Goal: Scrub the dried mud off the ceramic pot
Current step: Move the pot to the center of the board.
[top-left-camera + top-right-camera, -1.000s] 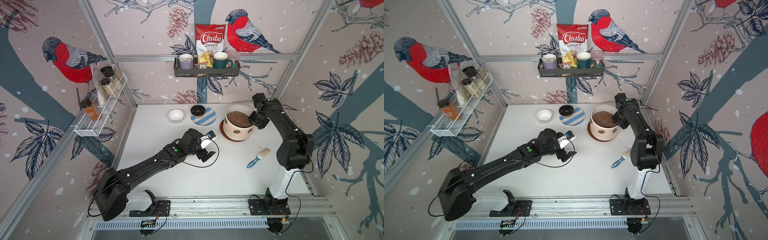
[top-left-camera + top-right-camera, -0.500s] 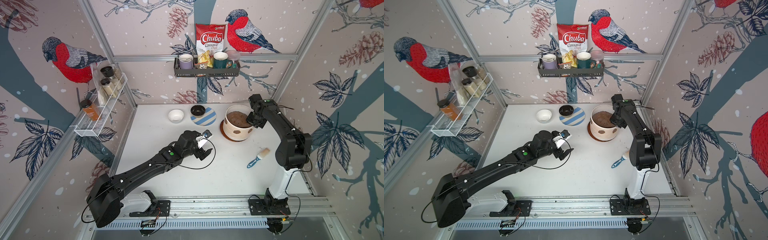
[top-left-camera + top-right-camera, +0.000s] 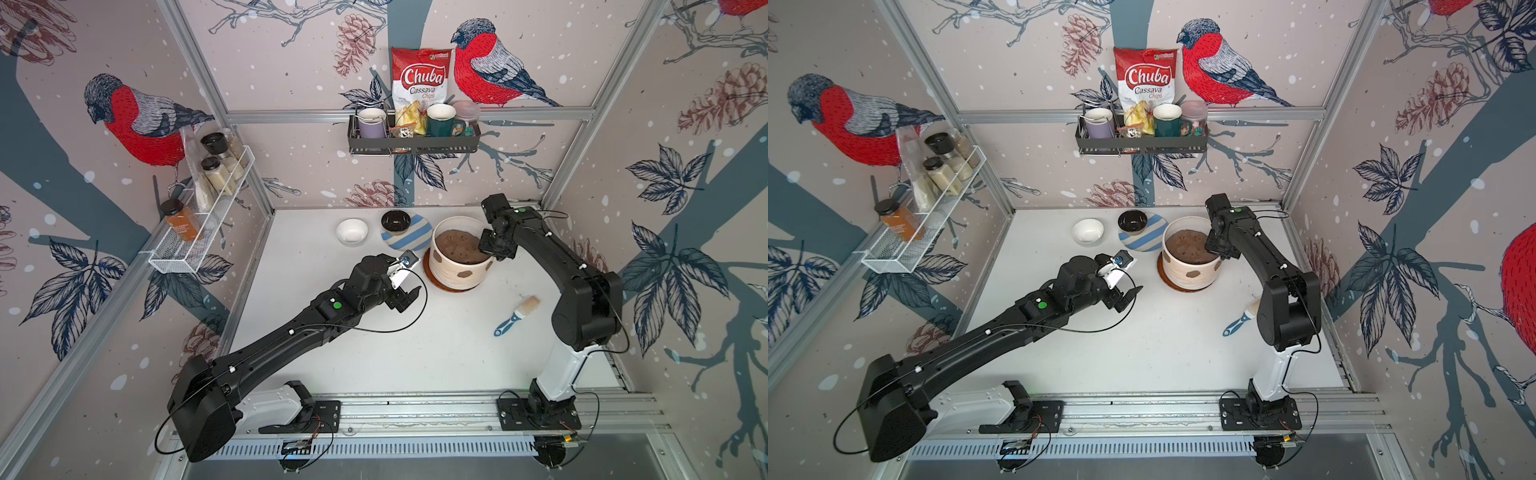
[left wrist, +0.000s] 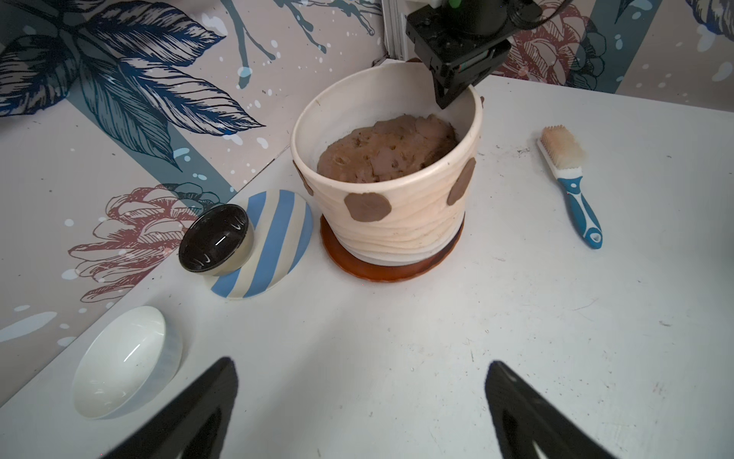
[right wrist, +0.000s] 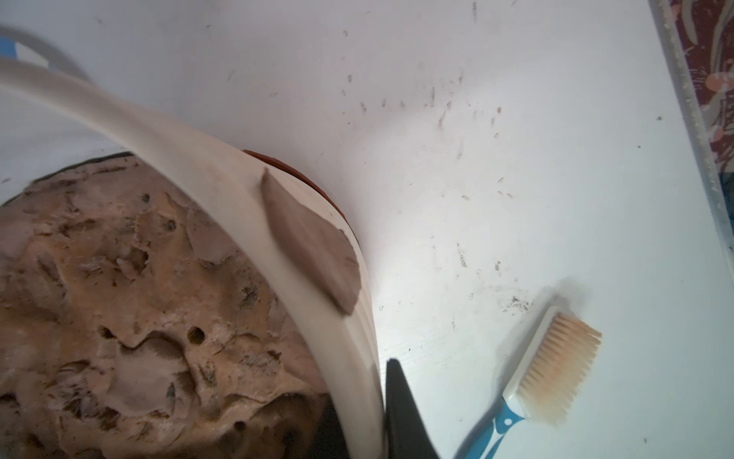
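The left arm (image 3: 291, 336) and the right arm (image 3: 552, 257) are both built of matte black, boxy links with rounded joint housings. Each has a glossy white lower segment (image 3: 561, 370) set on a flat black base plate (image 3: 536, 415) dotted with screws. A round green dot (image 3: 337, 306) marks one link of each. Small white clips (image 3: 293, 331) pin a thin black cable (image 3: 424, 297) along the links, and it loops free beside a white camera bracket (image 3: 401, 276). The left hand (image 4: 361, 365) ends in black, tapered fingers (image 4: 198, 409).
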Action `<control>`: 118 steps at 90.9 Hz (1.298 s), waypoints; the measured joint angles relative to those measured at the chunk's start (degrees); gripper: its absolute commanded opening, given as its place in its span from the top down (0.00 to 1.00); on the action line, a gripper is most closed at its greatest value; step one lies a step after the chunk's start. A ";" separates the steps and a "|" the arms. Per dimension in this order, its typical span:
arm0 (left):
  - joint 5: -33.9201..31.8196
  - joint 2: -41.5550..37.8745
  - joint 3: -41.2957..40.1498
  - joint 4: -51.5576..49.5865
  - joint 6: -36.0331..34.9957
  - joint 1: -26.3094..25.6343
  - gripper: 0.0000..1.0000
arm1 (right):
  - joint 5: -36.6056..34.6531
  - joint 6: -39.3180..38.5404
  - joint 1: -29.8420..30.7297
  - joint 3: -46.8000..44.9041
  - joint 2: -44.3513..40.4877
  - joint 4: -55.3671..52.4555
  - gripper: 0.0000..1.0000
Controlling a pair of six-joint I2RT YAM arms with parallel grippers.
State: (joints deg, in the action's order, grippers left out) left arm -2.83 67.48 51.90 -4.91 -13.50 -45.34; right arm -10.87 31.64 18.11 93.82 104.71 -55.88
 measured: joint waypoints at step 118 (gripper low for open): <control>17.00 -10.16 12.79 -36.65 11.63 10.95 0.05 | 13.94 -44.41 17.70 9.09 6.05 -1.20 0.88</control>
State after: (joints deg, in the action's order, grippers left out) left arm 14.17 57.32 64.69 -41.56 -1.87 -34.39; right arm 3.07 -12.78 35.81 102.91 110.76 -57.08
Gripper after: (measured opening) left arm 0.952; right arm 0.122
